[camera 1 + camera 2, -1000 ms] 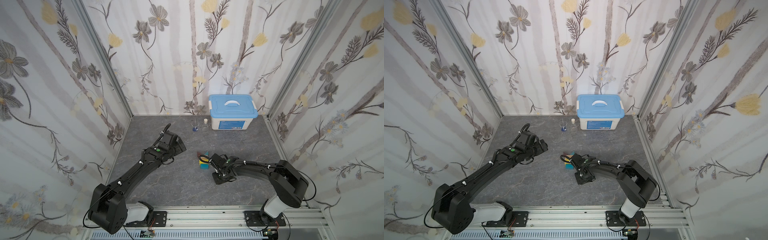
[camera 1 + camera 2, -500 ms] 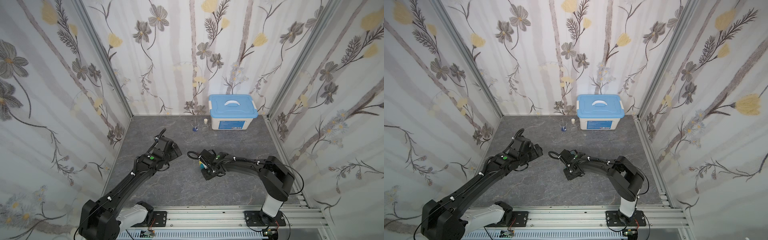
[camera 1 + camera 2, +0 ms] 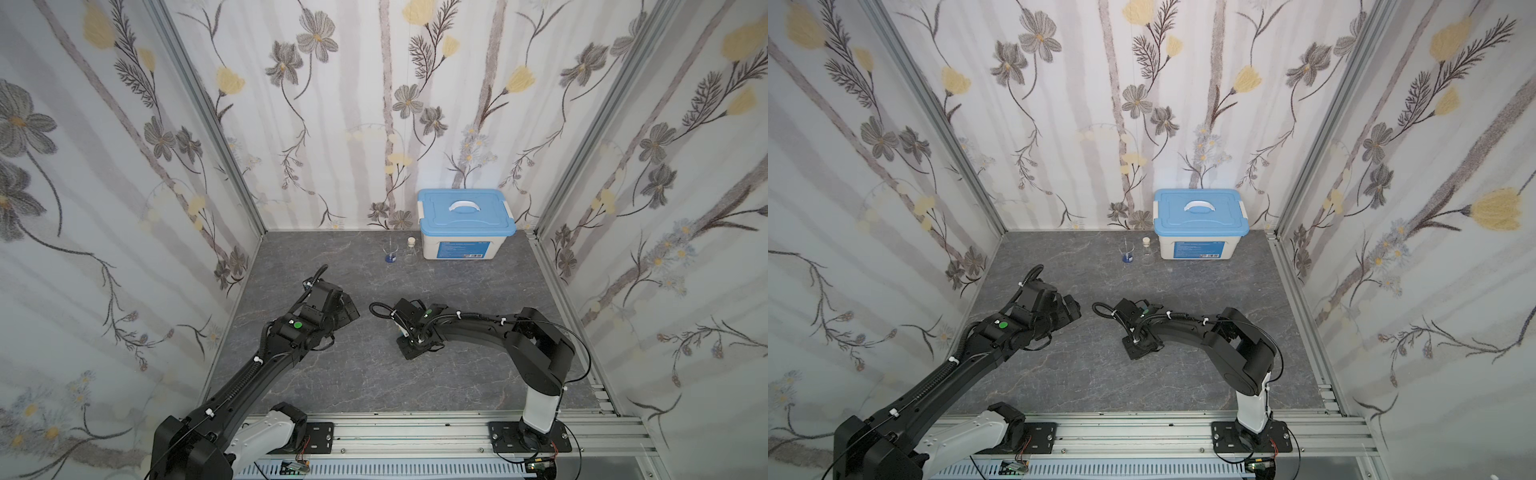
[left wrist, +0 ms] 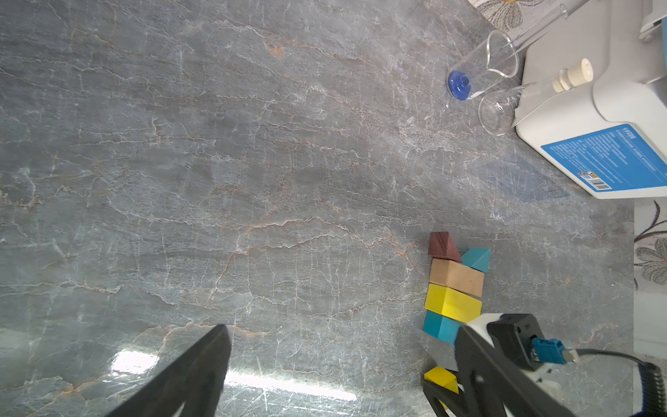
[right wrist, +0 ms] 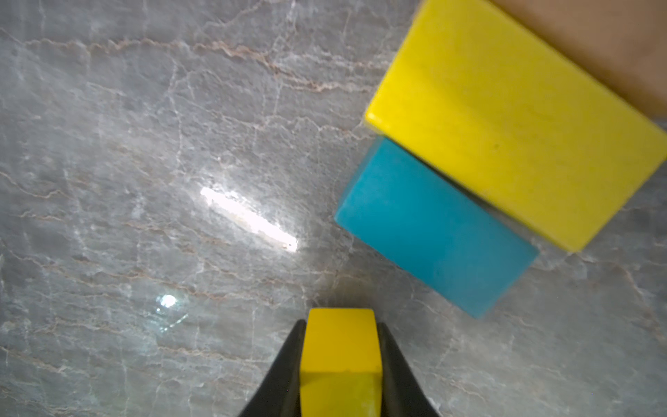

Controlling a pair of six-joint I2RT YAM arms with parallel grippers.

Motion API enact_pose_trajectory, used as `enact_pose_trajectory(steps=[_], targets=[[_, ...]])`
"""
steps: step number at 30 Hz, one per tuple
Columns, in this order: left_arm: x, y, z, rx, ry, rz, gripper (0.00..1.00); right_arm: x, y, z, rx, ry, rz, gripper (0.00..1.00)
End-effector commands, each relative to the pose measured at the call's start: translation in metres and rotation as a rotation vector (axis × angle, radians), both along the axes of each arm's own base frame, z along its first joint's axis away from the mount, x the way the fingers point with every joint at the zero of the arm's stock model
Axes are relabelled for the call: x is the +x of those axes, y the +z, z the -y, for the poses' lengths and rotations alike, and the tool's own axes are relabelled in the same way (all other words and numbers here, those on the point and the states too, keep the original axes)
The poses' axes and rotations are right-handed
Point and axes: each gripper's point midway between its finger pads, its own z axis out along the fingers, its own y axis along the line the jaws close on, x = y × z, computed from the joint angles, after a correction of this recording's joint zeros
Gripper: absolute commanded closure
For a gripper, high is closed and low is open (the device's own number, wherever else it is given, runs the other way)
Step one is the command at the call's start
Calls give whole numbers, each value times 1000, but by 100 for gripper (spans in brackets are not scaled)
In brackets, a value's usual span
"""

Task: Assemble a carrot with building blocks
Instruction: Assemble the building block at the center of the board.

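Observation:
In the left wrist view the carrot lies flat as a row: maroon triangle (image 4: 443, 246), teal triangle (image 4: 478, 259), tan bar (image 4: 456, 277), yellow bar (image 4: 453, 302), teal bar (image 4: 440, 327). A small gap past the teal bar (image 5: 433, 231) is the yellow cube (image 5: 341, 346), with my right gripper (image 5: 341, 361) shut on its two sides. The cube (image 4: 442, 378) sits low over the table. My left gripper (image 4: 339, 326) is open and holds nothing, left of the row. In both top views the right wrist (image 3: 415, 328) hides the blocks; the left gripper (image 3: 349, 309) is to its left.
A blue-lidded white box (image 3: 465, 232) stands at the back wall, with a small glass beaker (image 3: 390, 253) and a corked flask (image 3: 411, 251) beside it. Floral walls close in three sides. An aluminium rail (image 3: 415, 432) runs along the front.
My right wrist has moved left with the yellow cube and now covers the row of blocks. My left gripper has drawn back towards the front, still open.

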Motion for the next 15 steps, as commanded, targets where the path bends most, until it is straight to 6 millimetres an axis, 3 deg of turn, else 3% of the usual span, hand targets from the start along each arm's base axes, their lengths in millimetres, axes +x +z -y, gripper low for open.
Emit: enact_pose_trajectory(steps=[1, 6, 10, 15], targets=[[0, -1, 0, -2, 7, -6, 0, 5, 0, 0, -8, -24, 17, 69], [0, -2, 2, -4, -1, -10, 0, 9, 0, 0, -14, -43, 24, 65], [-1, -3, 3, -5, -7, -13, 0, 10, 3, 0, -10, -47, 30, 54], [-2, -2, 7, -13, -34, -11, 0, 10, 32, 0, 32, -36, 60, 54]])
